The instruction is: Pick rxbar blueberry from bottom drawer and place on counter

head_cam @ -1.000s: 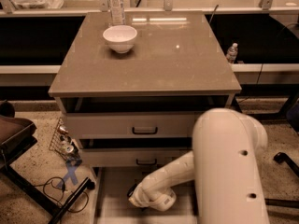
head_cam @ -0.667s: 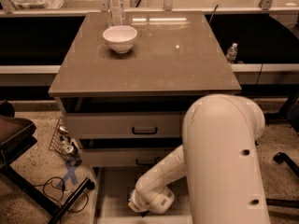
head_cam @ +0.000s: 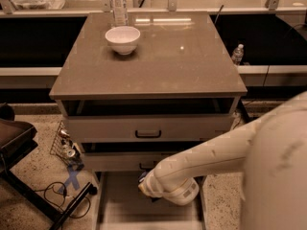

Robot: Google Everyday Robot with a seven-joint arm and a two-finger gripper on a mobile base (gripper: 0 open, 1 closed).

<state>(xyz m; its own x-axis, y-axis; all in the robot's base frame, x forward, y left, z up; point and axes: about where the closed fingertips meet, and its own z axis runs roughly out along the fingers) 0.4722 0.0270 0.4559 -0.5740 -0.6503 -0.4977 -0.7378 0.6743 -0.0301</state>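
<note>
One white bowl (head_cam: 123,38) and one water bottle (head_cam: 118,4) on the one table (head_cam: 192,66); a second bottle (head_cam: 237,54) off right; three drawers (head_cam: 148,127); one hand (head_cam: 145,183), raised above the bottom drawer (head_cam: 120,204).

No lettering can be read. The label of the bottle (head_cam: 118,4) on the desk (head_cam: 192,66), far beyond the tool (head_cam: 147,186) (which is rising above the bottom drawer (head_cam: 120,207)), cannot be made out. Left of the tool, a blue tape cross (head_cam: 72,178) marks the floor (head_cam: 33,171).
</note>
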